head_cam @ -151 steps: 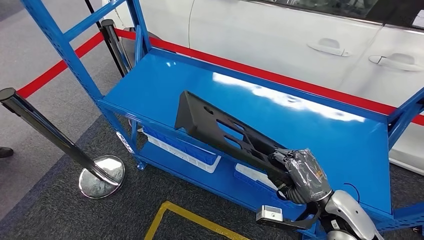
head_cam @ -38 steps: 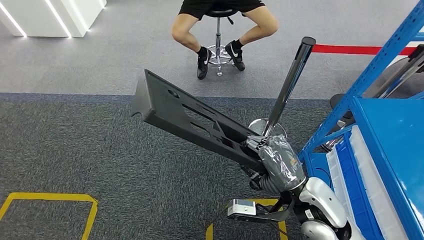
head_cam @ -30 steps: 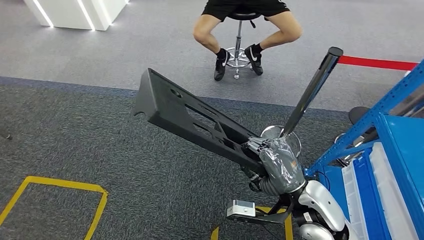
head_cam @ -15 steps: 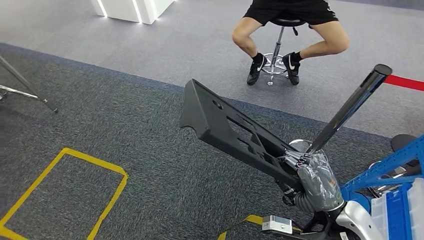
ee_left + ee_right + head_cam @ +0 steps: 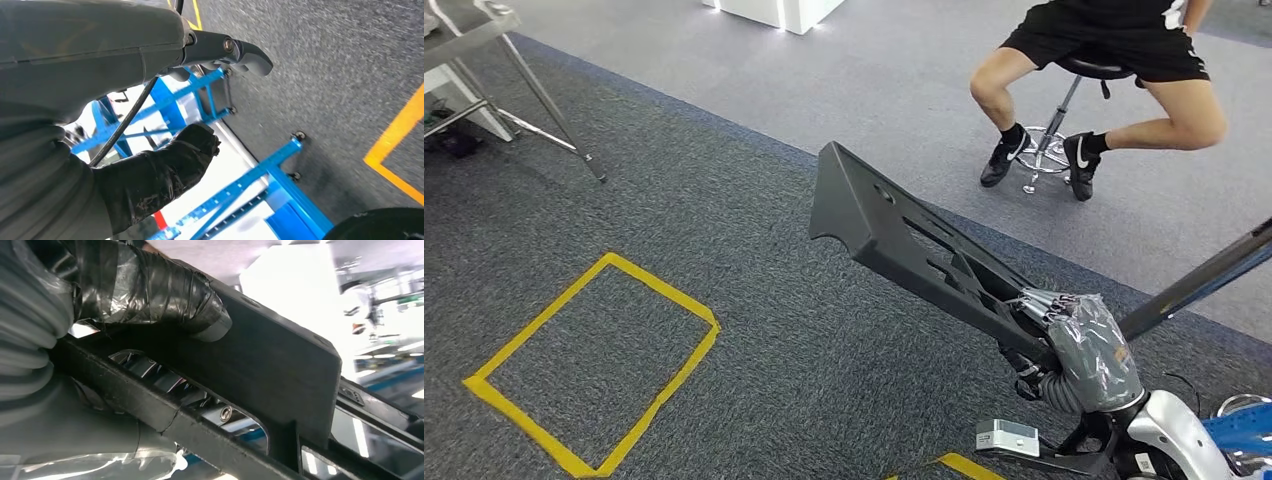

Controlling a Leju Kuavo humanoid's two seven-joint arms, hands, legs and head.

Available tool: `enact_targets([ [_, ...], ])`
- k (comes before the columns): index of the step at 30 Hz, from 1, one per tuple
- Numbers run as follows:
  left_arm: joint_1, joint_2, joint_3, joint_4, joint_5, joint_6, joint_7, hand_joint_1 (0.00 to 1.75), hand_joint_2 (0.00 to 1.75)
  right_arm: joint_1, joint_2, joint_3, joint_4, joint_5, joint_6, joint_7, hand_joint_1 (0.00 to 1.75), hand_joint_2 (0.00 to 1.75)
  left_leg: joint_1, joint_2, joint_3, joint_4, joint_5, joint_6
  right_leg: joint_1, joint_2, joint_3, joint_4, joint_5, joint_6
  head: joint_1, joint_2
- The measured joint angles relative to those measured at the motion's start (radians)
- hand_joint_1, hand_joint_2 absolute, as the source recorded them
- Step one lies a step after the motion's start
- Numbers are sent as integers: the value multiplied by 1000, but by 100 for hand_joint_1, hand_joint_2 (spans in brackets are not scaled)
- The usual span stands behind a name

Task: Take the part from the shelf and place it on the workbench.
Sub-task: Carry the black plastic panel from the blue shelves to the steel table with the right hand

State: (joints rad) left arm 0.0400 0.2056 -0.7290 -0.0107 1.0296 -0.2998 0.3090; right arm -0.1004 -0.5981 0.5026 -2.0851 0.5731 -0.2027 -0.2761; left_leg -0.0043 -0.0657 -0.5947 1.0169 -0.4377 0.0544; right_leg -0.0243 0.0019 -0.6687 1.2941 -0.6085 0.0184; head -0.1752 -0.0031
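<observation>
The part (image 5: 904, 245) is a long black plastic bracket with slots and a flared end. It is held up over the carpet, slanting away from me toward the upper left. My right hand (image 5: 1079, 350), wrapped in clear film, grips its near end at the lower right. In the right wrist view the taped thumb (image 5: 165, 290) presses on the part (image 5: 285, 370), and the fingers show through its slot. My left hand (image 5: 115, 55) hangs at my side with its dark fingers (image 5: 165, 170) loosely apart from the thumb (image 5: 240, 47), holding nothing.
A yellow taped square (image 5: 594, 370) marks the dark carpet at the left. Metal table legs (image 5: 549, 100) stand at the upper left. A person (image 5: 1124, 60) sits on a stool at the upper right. A black stanchion pole (image 5: 1204, 280) and a blue shelf frame (image 5: 280, 165) are close on my right.
The camera has turned left: the shelf has slid out of the head view, and the yellow square and table legs have come in. My right hand still holds the part the same way.
</observation>
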Motion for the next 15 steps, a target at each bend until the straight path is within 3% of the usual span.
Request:
enact_targets([
  [1,0,0,0,0,0,0,0,0,175,0,-1,-2,0,0,0,0,175,175,2,-16,0,6,-4,-3,-3,9,22,-59,43,2,0,0],
  [3,-2,1,0,0,0,-1,0,0,175,0,-3,-6,-1,0,0,0,175,175,4,-44,-6,23,-12,-13,-11,59,70,-178,96,5,0,0],
  [5,-2,2,0,0,0,-3,2,0,175,0,-4,-8,-2,-1,0,0,175,175,6,-70,-22,32,-12,-25,-12,89,84,-221,100,3,-1,0],
  [7,2,1,0,-1,2,-7,7,0,175,-2,-5,-11,-2,-4,2,0,175,175,9,-93,-31,30,-6,-37,-10,66,88,-228,103,-7,-1,0],
  [8,4,0,0,-1,3,-10,10,0,175,-5,-5,-12,-2,-6,4,0,175,175,9,-83,-35,35,-9,-42,-10,53,94,-233,105,-13,-1,0],
  [9,4,0,0,-1,3,-11,13,0,175,-8,-6,-14,-2,-11,8,0,175,175,8,-56,-45,56,-21,-47,-10,37,101,-240,107,-20,-1,0],
  [11,-1,-1,0,-2,3,-12,17,0,175,-12,-8,-19,-2,-20,16,0,175,175,7,20,-92,153,-71,-54,-5,6,110,-249,108,-31,-2,0],
  [12,-3,-1,-1,-2,3,-13,18,0,175,-14,-10,-21,-2,-24,19,0,175,175,10,44,-126,219,-99,-57,0,-11,111,-250,106,-35,-3,0],
  [14,-5,-2,-1,-4,3,-16,19,0,175,-16,-12,-23,-2,-29,23,0,175,175,13,58,-171,299,-119,-59,6,-43,113,-249,103,-39,-3,0],
  [15,-5,-3,-1,-4,2,-18,20,0,175,-18,-12,-23,-2,-31,24,-1,175,175,14,60,-166,287,-102,-58,8,-58,115,-249,100,-39,-3,0],
])
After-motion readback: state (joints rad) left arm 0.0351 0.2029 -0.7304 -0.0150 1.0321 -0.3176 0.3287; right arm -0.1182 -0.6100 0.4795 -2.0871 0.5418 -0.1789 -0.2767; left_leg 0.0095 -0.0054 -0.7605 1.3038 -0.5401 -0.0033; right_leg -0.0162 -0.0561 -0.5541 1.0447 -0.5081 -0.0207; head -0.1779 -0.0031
